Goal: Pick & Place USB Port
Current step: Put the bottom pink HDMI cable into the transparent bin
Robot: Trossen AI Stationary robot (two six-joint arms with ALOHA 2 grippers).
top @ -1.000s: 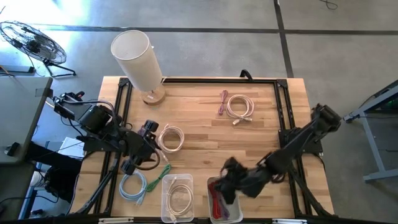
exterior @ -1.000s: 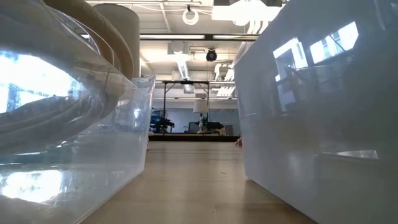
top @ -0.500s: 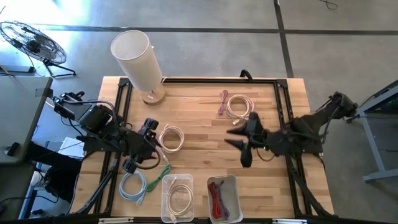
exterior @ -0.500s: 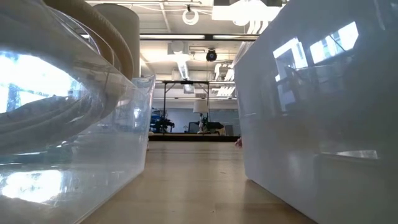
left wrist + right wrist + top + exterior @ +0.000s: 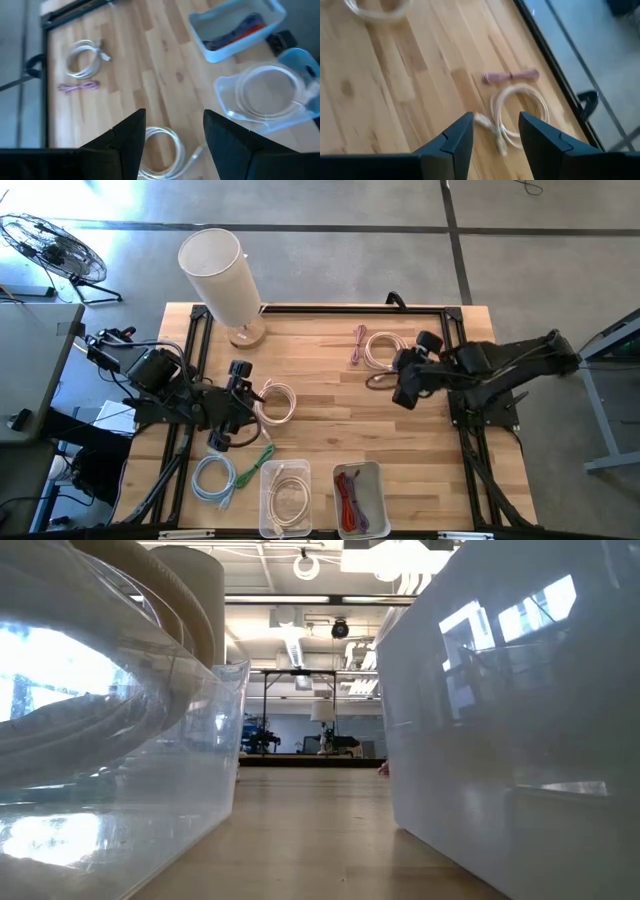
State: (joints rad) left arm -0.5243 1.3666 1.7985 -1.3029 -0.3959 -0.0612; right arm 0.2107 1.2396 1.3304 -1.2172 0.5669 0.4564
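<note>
High view: the right gripper [image 5: 385,385], fingers spread and empty, hovers beside the coiled cream USB cable [image 5: 385,351] near the table's [image 5: 330,420] far right edge, with a pink cable [image 5: 358,343] just beside the coil. The left gripper [image 5: 240,405], likewise parted and empty, sits next to a white coil [image 5: 276,402]. Nearer the front lie a blue cable [image 5: 214,478], a clear bin [image 5: 285,498] and a bin of red cables [image 5: 361,499]. A tall lamp [image 5: 222,275] stands at the far left.
</note>
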